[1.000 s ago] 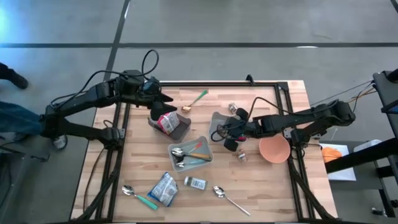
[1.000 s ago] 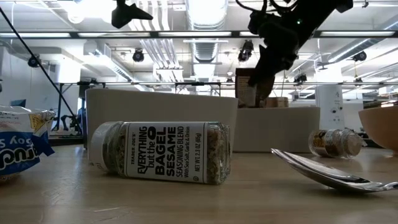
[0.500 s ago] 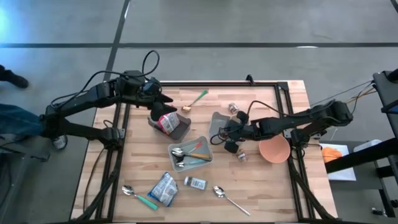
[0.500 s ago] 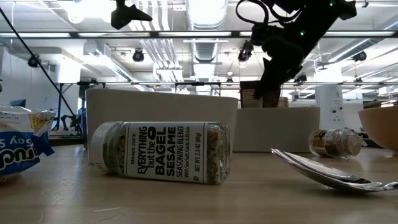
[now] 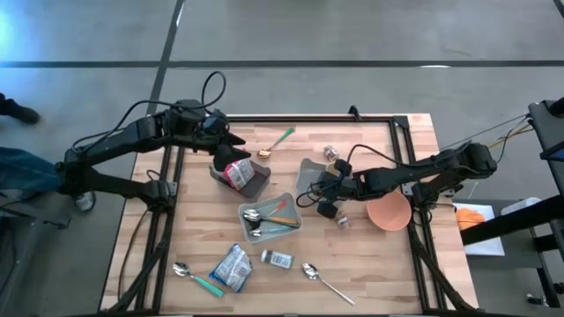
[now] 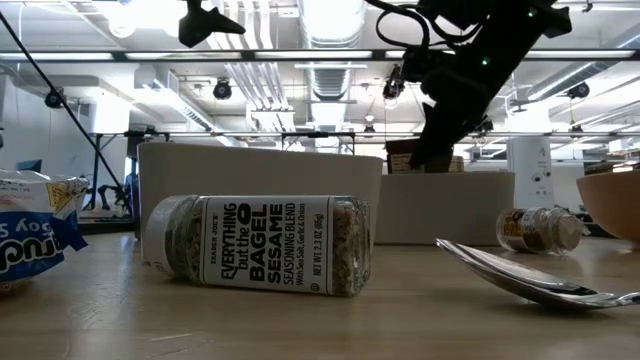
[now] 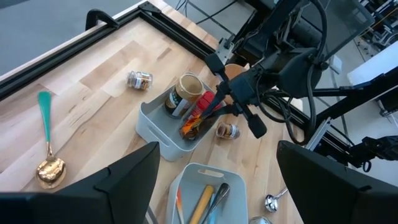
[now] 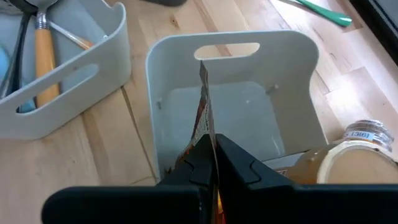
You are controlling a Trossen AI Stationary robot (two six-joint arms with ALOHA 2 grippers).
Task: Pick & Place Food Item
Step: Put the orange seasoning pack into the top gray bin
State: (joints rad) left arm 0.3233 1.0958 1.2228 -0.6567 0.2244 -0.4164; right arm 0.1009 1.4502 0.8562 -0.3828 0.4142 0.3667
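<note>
A jar reads "Everything but the Bagel Sesame Seasoning Blend". The right gripper, angled down, pinches a packet over a bin; the left gripper waits open.

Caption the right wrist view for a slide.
Right tool shut on a snack packet, held over the grey bin beside a jar.

Two matte-black jointed arms, looped black cables, blocky wrists, poss. tiny green LEDs.
</note>
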